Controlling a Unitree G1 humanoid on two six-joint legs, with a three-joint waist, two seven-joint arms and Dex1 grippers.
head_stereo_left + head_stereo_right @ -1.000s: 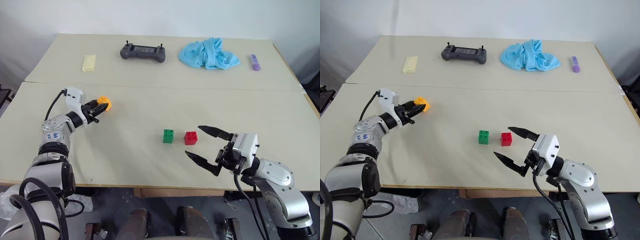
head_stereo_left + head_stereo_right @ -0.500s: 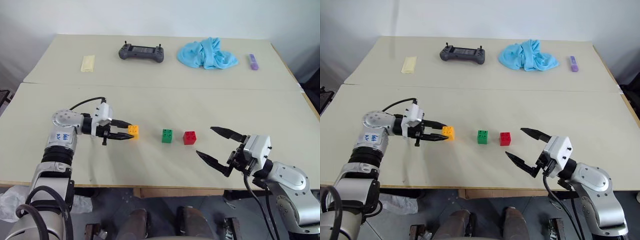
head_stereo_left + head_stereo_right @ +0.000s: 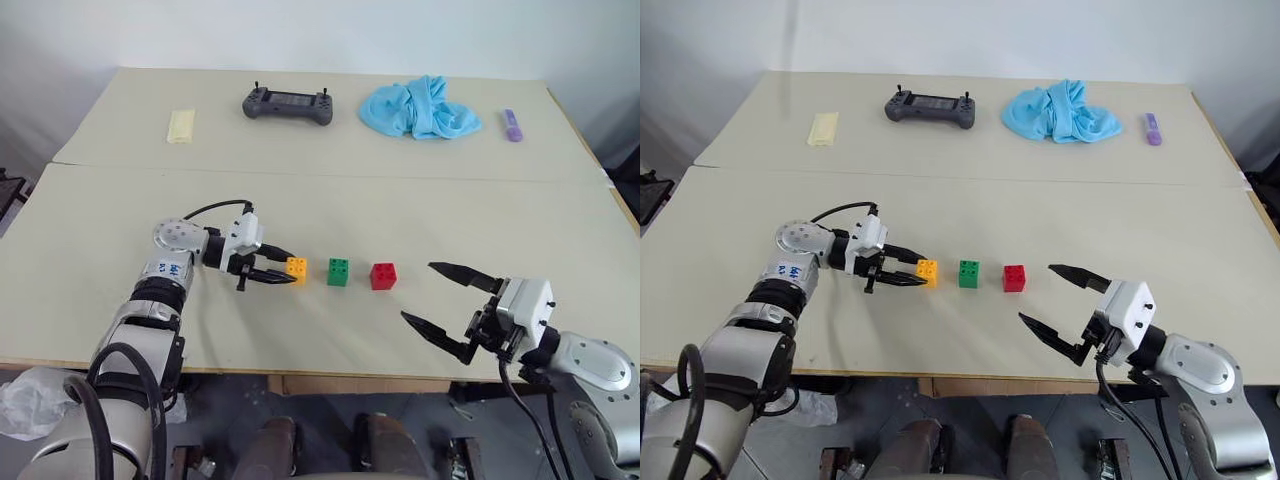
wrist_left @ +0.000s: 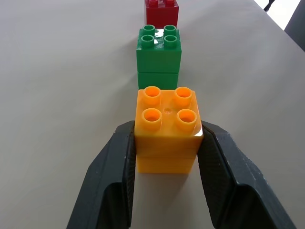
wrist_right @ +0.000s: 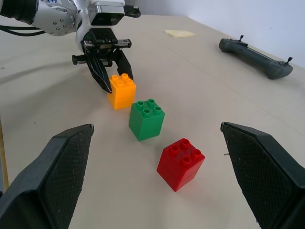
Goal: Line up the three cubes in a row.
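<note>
- While the table (image 3: 90,300) lies bare toward its near edge, three cubes line its middle.
- My right gripper (image 3: 448,307) hangs wide open, empty, near the red cube (image 3: 382,276).
- My left gripper (image 3: 283,275) pinches the orange cube (image 3: 296,267) just beside the green cube (image 3: 338,271).

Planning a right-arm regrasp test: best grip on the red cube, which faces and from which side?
Probably the red cube by its two flat side walls, below the studded top, coming from its open side nearest the right gripper. It sits upright on the table, and the green cube stands beside it on the far side, so a pinch along the row looks tight.
</note>
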